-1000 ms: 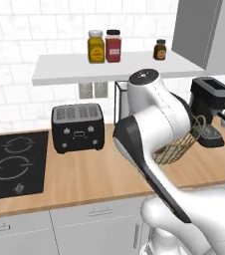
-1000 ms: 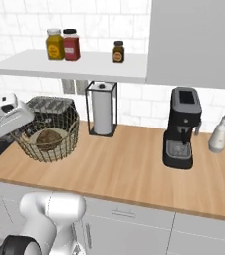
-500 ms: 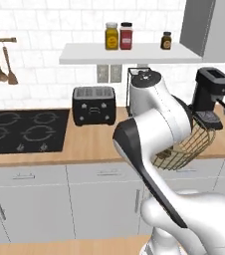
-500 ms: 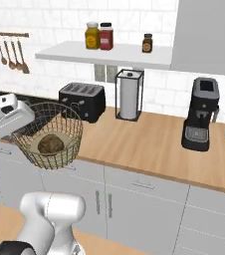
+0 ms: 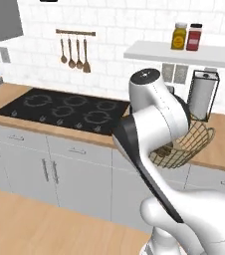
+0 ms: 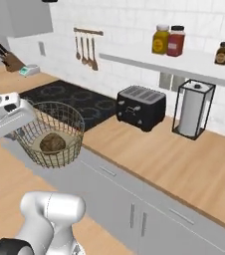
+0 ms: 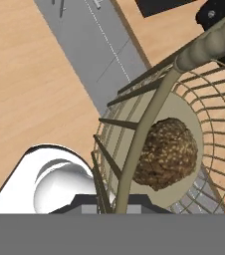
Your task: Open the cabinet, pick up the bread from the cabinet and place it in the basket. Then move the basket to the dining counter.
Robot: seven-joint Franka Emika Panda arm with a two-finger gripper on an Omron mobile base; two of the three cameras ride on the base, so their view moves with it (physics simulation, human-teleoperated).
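Observation:
The tan wire basket (image 6: 59,124) hangs in the air in front of the counter's drawer fronts, tilted a little. The dark brown lumpy bread (image 6: 52,143) lies on its flat beige bottom and fills the middle of the hand view as the bread (image 7: 167,152). My gripper (image 6: 27,119) is shut on the basket's rim at its left side; in the hand view the gripper (image 7: 115,200) clamps the thick rim wire of the basket (image 7: 149,114). In the left base view the basket (image 5: 186,144) shows behind my white arm. The cabinet and the dining counter are out of view.
A black hob (image 5: 67,107) is set in the wooden counter (image 6: 174,159). On the counter stand a black toaster (image 6: 140,107) and a paper towel holder (image 6: 191,109). Jars (image 6: 167,40) sit on the wall shelf, utensils (image 5: 74,50) hang on a rail. Wooden floor (image 5: 40,224) lies below.
The whole picture has shifted, so the base has driven: the hob and floor have come into view, the coffee machine has left. The basket with the bread stays gripped, now off the counter.

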